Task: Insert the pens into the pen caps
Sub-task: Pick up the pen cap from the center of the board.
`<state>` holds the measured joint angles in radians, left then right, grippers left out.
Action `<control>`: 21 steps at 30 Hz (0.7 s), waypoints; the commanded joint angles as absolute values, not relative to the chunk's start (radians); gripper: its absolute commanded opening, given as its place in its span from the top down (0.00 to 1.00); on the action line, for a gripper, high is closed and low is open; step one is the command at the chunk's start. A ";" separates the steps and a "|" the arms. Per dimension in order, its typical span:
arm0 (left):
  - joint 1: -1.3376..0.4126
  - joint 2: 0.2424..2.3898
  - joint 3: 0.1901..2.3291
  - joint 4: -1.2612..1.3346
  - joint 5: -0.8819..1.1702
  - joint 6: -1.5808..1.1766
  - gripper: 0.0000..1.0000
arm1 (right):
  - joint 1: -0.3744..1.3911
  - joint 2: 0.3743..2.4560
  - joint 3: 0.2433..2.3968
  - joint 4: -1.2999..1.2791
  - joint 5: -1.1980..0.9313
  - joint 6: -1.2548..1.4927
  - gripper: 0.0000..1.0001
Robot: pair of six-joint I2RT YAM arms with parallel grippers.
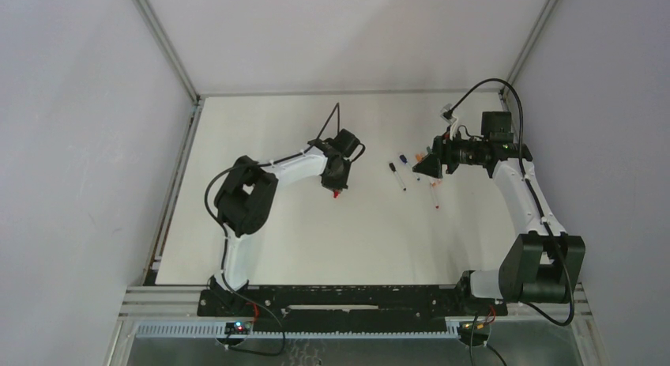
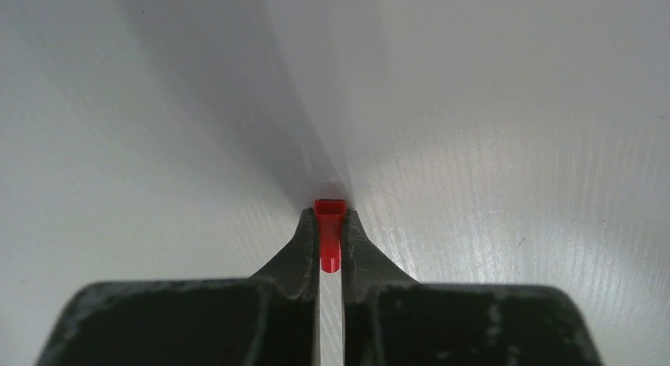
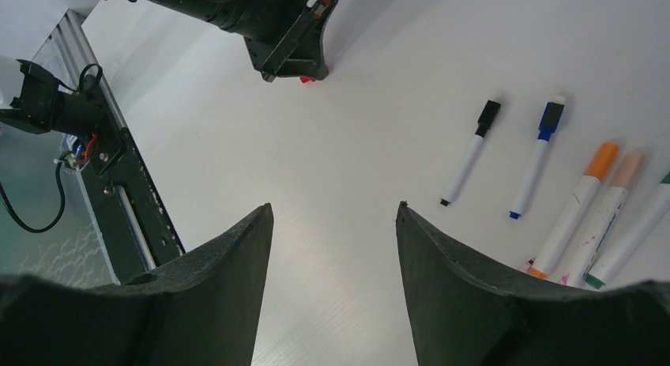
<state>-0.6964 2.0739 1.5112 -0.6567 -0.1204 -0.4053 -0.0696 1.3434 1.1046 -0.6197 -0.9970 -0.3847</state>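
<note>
Cap pickup: left gripper (image 2: 330, 224) pinches the red pen cap (image 2: 329, 233) between its jaws; the empty, wide-open right gripper (image 3: 333, 212) should next take a pen (image 3: 468, 162) lying beyond its right finger.

My desk (image 2: 513, 224) matt white with fine ribbing, red cap (image 2: 329, 239) glossy smooth plastic, my left claw (image 2: 330, 222) scuffed matt black plastic
</note>
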 commanded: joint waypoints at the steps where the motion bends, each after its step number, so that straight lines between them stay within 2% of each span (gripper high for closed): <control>1: -0.706 2.064 1.509 -0.668 -0.112 -0.415 0.99 | -0.063 1.311 1.142 -0.623 -1.012 -0.410 0.34; 9: -0.706 1.844 1.352 -0.485 -0.114 -0.434 1.00 | -0.039 1.328 1.141 -0.659 -0.935 -0.485 0.40; 15: -0.707 1.548 1.070 -0.162 -0.025 -0.447 1.00 | -0.003 1.358 1.138 -0.690 -0.722 -0.540 0.45; 21: -0.719 1.302 0.751 0.225 0.080 -0.501 1.00 | 0.031 1.389 1.092 -0.639 -0.496 -0.486 0.46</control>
<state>-0.7048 1.4162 0.9344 -0.1024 -0.0113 -0.4496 0.0105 1.3628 1.1042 -0.6704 -0.6891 -0.4999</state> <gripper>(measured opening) 0.044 0.548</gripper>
